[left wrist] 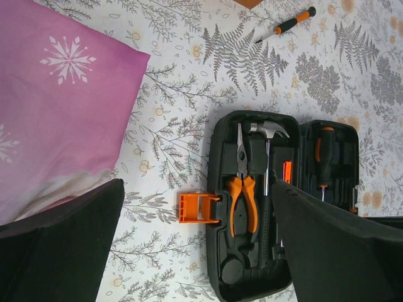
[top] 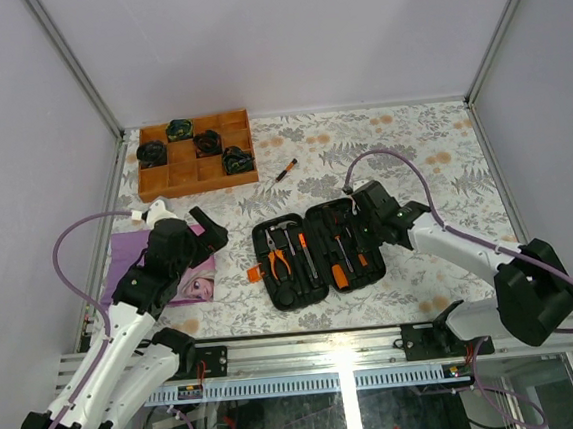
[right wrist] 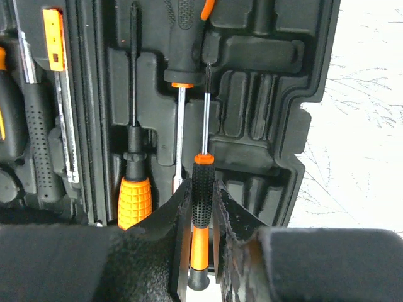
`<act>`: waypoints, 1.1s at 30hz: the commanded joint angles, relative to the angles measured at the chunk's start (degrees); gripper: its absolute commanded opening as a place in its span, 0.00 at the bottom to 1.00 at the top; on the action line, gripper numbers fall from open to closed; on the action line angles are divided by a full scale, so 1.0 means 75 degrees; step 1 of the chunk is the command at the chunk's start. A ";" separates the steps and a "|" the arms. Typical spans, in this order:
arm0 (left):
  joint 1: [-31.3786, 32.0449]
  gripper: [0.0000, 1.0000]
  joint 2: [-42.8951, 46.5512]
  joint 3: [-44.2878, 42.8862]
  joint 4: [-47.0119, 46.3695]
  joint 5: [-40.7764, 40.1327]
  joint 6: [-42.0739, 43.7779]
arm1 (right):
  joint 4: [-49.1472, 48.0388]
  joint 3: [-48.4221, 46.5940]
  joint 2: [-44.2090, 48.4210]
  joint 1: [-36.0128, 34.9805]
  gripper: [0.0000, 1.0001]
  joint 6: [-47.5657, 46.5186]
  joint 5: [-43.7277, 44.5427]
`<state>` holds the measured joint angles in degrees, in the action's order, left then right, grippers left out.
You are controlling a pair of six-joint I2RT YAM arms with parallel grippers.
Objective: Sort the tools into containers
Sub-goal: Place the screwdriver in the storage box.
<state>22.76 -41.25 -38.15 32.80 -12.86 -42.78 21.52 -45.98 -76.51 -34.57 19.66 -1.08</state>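
Observation:
The black tool case (top: 320, 272) lies open mid-table, its orange latch (left wrist: 196, 208) sticking out on the left. Orange-handled pliers (left wrist: 242, 195) and a steel hammer (left wrist: 267, 132) sit in its left half. My right gripper (right wrist: 202, 207) hovers over the right half, shut on a slim screwdriver (right wrist: 202, 189) with a black-and-orange handle, its shaft pointing into the moulded slots. An orange-handled screwdriver (right wrist: 135, 201) and a black-handled one (right wrist: 186, 44) lie in slots beside it. One more small screwdriver (top: 285, 170) lies loose on the table behind the case. My left gripper (left wrist: 198, 189) stands open left of the case, holding nothing.
A brown wooden compartment tray (top: 196, 186) with dark objects in several cells stands at the back left. A purple printed cloth (left wrist: 63, 94) lies under my left arm. Grey walls close the table on three sides.

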 commanded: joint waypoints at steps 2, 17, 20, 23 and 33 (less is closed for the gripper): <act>-0.0047 1.00 0.0059 0.0100 -0.0510 0.0138 0.0003 | -0.0057 -0.0025 -0.0158 -0.0044 0.02 0.0011 0.0336; -0.0045 1.00 -0.0089 0.0030 -0.0357 0.0180 -0.0014 | 0.0215 -0.0090 -0.0794 -0.0046 0.14 0.0038 0.0235; -0.0047 1.00 -0.0124 0.0007 -0.0293 0.0106 -0.0025 | 0.0272 -0.0114 -0.0825 -0.0044 0.22 0.0051 0.0248; -0.0047 1.00 -0.0183 -0.0065 -0.0197 0.0035 -0.0016 | 0.0294 -0.0153 -0.0803 -0.0043 0.29 0.0061 0.0262; -0.0047 1.00 -0.0230 -0.0104 -0.0158 0.0063 0.0020 | 0.0499 -0.0469 -0.0317 -0.0044 0.32 0.0121 0.0576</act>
<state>22.76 -42.89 -37.85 32.58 -11.77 -42.78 23.42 -46.52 -81.95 -34.57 20.01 0.93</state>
